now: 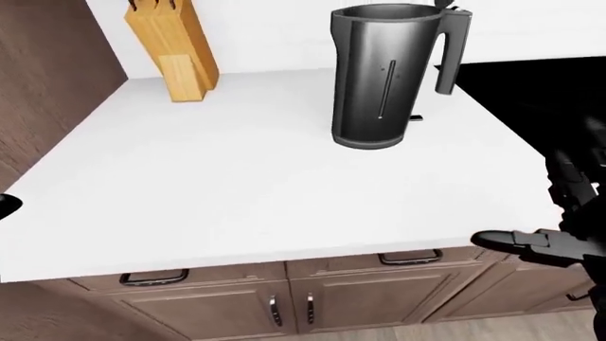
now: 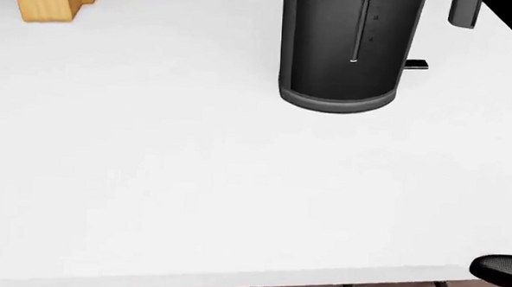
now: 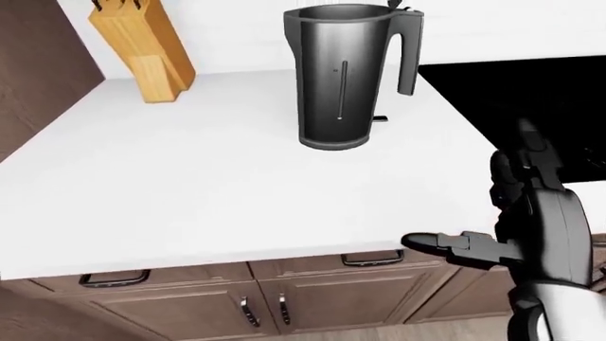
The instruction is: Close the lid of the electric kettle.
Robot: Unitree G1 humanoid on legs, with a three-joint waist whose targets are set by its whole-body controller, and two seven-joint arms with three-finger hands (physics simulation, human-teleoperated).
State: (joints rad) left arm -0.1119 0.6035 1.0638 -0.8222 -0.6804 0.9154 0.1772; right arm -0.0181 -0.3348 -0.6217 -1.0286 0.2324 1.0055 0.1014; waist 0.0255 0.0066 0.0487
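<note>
One electric kettle [image 1: 386, 74] stands upright on your white desk [image 1: 236, 177], dark grey, with its handle [image 1: 452, 50] turned toward the right of the left-eye view and its top rim showing open; the lid itself is only a small dark tip behind the handle's top, too little to tell its angle. Left of the kettle and toward the wall, a wooden knife block [image 1: 173, 46] leans with dark handles sticking out of its top. Right of the kettle, a flat black stove top [image 3: 531, 106] is set level with the desk. Your right robot hand [image 3: 516, 213] hangs well below and to the right of the kettle, off the desk's near edge, with its fingers spread apart and one finger [image 3: 445, 244] stretched out flat toward the left of the right-eye view; it touches nothing. Your left robot hand shows only as a dark sliver [image 1: 6, 204] at the left border of the left-eye view, so you cannot tell how its fingers stand. Below the kettle, under the desk's edge, brown drawers [image 1: 190, 273] and cabinet doors [image 1: 364, 302] carry dark metal pulls.
</note>
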